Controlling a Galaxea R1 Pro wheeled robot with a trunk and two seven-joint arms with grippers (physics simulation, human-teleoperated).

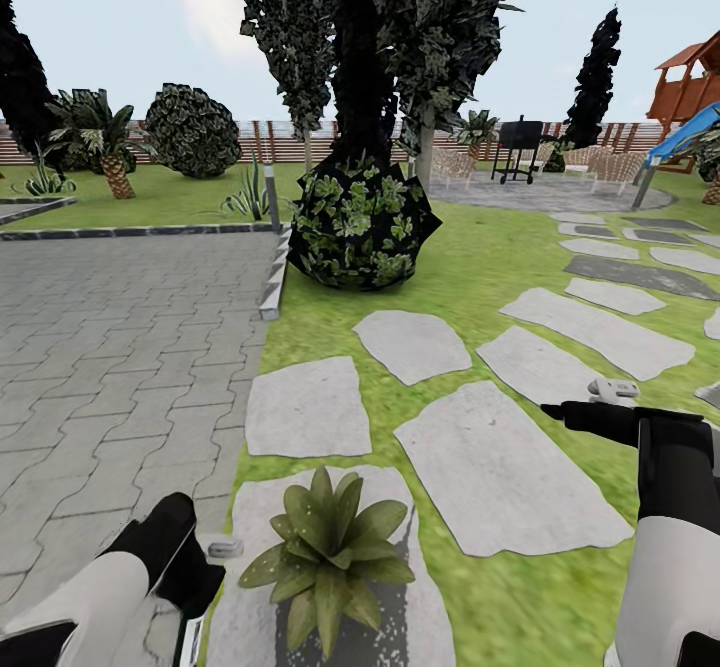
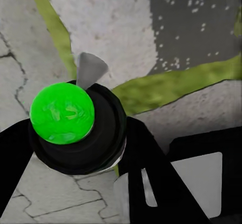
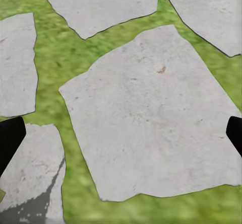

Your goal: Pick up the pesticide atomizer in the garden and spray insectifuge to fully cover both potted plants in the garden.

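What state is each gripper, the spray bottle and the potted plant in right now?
left gripper: shut on the pesticide atomizer.
pesticide atomizer: held between the left gripper's fingers.
right gripper: open, empty, above a stone slab.
potted plant: upright, leaves spread.

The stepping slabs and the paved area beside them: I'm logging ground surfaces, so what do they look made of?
The stepping slabs look like pale matte natural stone: irregular outlines, mottled grey faces, grass in the gaps. The paved area looks like grey concrete or stone blocks, judging by its regular interlocking joints and dark kerb; which of the two is unclear.
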